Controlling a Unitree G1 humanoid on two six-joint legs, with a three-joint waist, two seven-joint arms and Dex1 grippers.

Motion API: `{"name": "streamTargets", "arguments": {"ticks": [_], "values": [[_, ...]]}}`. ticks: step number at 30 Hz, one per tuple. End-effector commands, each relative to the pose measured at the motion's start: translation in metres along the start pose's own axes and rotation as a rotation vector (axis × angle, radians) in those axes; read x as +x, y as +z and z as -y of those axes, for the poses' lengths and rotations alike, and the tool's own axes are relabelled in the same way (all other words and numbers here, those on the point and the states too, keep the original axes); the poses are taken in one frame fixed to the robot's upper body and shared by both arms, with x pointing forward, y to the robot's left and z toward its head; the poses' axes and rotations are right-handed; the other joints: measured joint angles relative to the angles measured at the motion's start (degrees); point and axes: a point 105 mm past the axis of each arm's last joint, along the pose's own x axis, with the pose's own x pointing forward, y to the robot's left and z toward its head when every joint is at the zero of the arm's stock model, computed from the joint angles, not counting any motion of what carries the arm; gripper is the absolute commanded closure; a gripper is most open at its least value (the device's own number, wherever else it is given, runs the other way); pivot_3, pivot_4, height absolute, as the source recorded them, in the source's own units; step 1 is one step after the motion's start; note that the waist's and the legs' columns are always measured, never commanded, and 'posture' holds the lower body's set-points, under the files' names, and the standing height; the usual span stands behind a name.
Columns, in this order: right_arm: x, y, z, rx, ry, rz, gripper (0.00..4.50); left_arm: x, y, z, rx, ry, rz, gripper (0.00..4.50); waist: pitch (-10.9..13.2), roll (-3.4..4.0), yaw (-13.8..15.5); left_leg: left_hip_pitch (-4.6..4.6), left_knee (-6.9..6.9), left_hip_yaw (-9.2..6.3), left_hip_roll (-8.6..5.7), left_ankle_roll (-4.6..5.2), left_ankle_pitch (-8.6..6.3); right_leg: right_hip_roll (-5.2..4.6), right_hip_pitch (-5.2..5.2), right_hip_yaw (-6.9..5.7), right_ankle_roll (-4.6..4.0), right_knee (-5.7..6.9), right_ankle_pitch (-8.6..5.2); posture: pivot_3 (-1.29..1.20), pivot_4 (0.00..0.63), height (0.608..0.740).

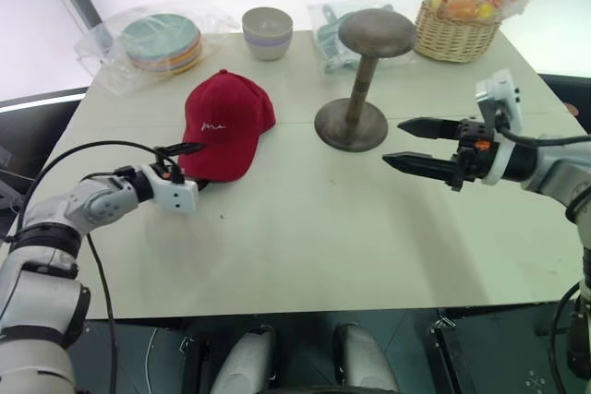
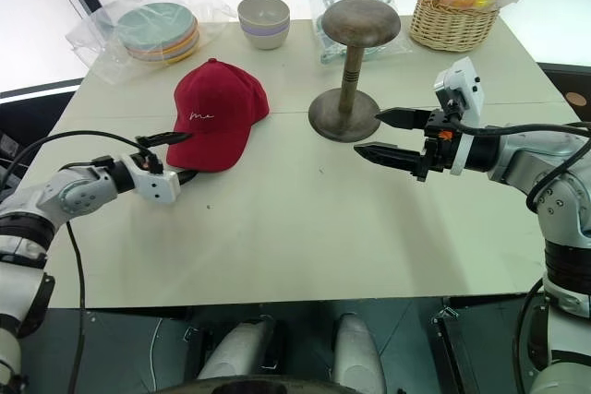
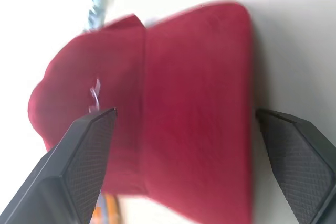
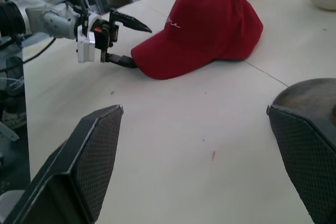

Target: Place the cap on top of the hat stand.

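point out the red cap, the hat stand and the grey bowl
red cap (image 1: 226,117), left eye view, on its crown
hat stand (image 1: 376,32), left eye view, on its domed head
grey bowl (image 1: 268,34), left eye view, on its outer wall

Left gripper (image 3: 184,129) open, fingers wide apart. Red cap (image 3: 157,108) lies between and just beyond them on the pale table (image 3: 294,35); brim nearest, white embroidery behind one finger (image 3: 84,156).

red cloth cap (image 1: 226,122), matt dark wooden-looking hat stand (image 1: 365,76), woven wicker basket (image 1: 454,34), glossy plastic bags (image 1: 111,43).

Blurred cap (image 3: 173,108), stand base (image 4: 310,103) cropped
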Motion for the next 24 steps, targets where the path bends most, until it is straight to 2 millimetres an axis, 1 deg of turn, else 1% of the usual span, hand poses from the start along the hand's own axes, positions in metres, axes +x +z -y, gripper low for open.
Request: {"name": "streamTargets", "arguments": {"ticks": [1, 3, 5, 9, 11, 14, 15, 18, 20, 21, 22, 23, 24], "values": [[-0.005, 0.015, -0.005, -0.052, -0.004, 0.042, 0.0, 0.012, 0.002, -0.004, 0.061, 0.021, 0.003, 0.07, 0.0, 0.0, 0.0, 0.0, 0.0, 0.0, 0.0, 0.0, 0.0, 0.0, 0.0, 0.0, 0.0, 0.0, 0.0, 0.0, 0.15, 0.74], [-0.005, 0.016, -0.004, -0.055, -0.014, 0.045, 0.0, 0.019, 0.002, -0.004, 0.073, 0.025, -0.006, 0.6, 0.0, 0.0, 0.0, 0.0, 0.01, 0.0, -0.02, 0.0, 0.0, 0.0, 0.0, 0.0, 0.0, 0.05, 0.0, 0.0, 0.15, 0.74], [-0.006, 0.018, -0.003, -0.058, -0.021, 0.048, 0.0, 0.025, 0.003, -0.008, 0.081, 0.046, -0.007, 1.36, 0.0, -0.04, -0.1, 0.0, 0.05, 0.0, -0.04, 0.01, 0.0, -0.01, -0.01, 0.0, 0.01, 0.28, 0.0, 0.0, 0.15, 0.74], [-0.006, 0.019, -0.004, -0.06, -0.031, 0.052, 0.0, 0.03, 0.004, -0.019, 0.098, 0.095, -0.006, 3.58, 0.1, -0.13, -0.1, -0.04, 0.06, 0.02, -0.04, 0.0, 0.01, -0.01, -0.17, 0.0, 0.01, 0.45, -0.01, 0.0, 0.15, 0.74], [-0.006, 0.019, -0.004, -0.06, -0.037, 0.055, 0.0, 0.033, 0.004, -0.027, 0.098, 0.134, -0.01, 4.49, 0.1, -0.14, 0.0, -0.08, 0.08, 0.03, -0.04, -0.03, 0.02, -0.01, -0.22, 0.0, 0.01, 0.49, -0.01, 0.0, 0.15, 0.74], [-0.006, 0.019, -0.004, -0.059, -0.039, 0.057, 0.0, 0.036, 0.004, -0.039, 0.097, 0.189, -0.017, 4.49, 0.1, -0.14, -0.1, -0.07, 0.14, 0.05, -0.08, -0.03, 0.02, -0.07, -0.19, 0.01, 0.01, 0.52, -0.01, 0.0, 0.15, 0.74], [-0.005, 0.019, -0.004, -0.059, -0.04, 0.059, 0.0, 0.037, 0.004, -0.047, 0.097, 0.221, -0.024, 4.49, 0.1, -0.15, -0.1, -0.07, 0.15, 0.05, -0.09, -0.02, 0.02, -0.07, -0.19, 0.01, 0.01, 0.52, -0.01, 0.0, 0.15, 0.74], [-0.006, 0.021, -0.002, -0.067, -0.049, 0.063, 0.0, 0.037, 0.0, -0.081, 0.099, 0.339, -0.059, 4.49, 0.1, -0.18, -0.1, -0.1, 0.18, 0.04, -0.08, -0.02, 0.03, -0.06, -0.23, 0.0, 0.01, 0.55, -0.01, 0.0, 0.15, 0.74], [-0.011, 0.024, 0.002, -0.081, -0.075, 0.063, 0.0, 0.033, 0.002, -0.112, 0.138, 0.428, -0.064, 4.49, 0.1, -0.2, -0.1, -0.23, 0.27, 0.03, -0.07, -0.03, 0.03, -0.05, -0.32, -0.01, 0.01, 0.57, -0.01, 0.0, 0.15, 0.74], [-0.016, 0.026, 0.007, -0.092, -0.102, 0.063, 0.0, 0.03, 0.005, -0.133, 0.166, 0.48, -0.064, 4.49, 0.1, -0.2, -0.1, -0.43, 0.47, -0.02, -0.06, -0.03, 0.02, -0.02, -0.42, -0.05, 0.01, 0.59, -0.01, 0.0, 0.15, 0.74], [-0.023, 0.031, 0.014, -0.104, -0.138, 0.067, 0.0, 0.026, 0.012, -0.157, 0.192, 0.543, -0.052, 4.49, 0.1, -0.22, 0.0, -0.7, 0.74, -0.09, -0.04, 0.0, 0.0, 0.01, -0.57, -0.11, 0.01, 0.61, -0.01, 0.0, 0.15, 0.74], [-0.029, 0.035, 0.021, -0.114, -0.169, 0.073, 0.0, 0.024, 0.019, -0.176, 0.223, 0.59, -0.04, 4.49, 0.1, -0.25, 0.0, -0.98, 0.95, -0.14, -0.06, 0.0, 0.0, -0.01, -0.75, -0.16, 0.05, 0.65, 0.01, 0.0, 0.15, 0.74], [-0.035, 0.039, 0.027, -0.121, -0.196, 0.079, 0.0, 0.022, 0.027, -0.192, 0.252, 0.621, -0.029, 4.49, 0.1, -0.26, 0.0, -1.06, 1.0, -0.14, -0.12, 0.01, 0.01, -0.06, -0.8, -0.16, 0.13, 0.67, 0.05, 0.0, 0.15, 0.74]]}}
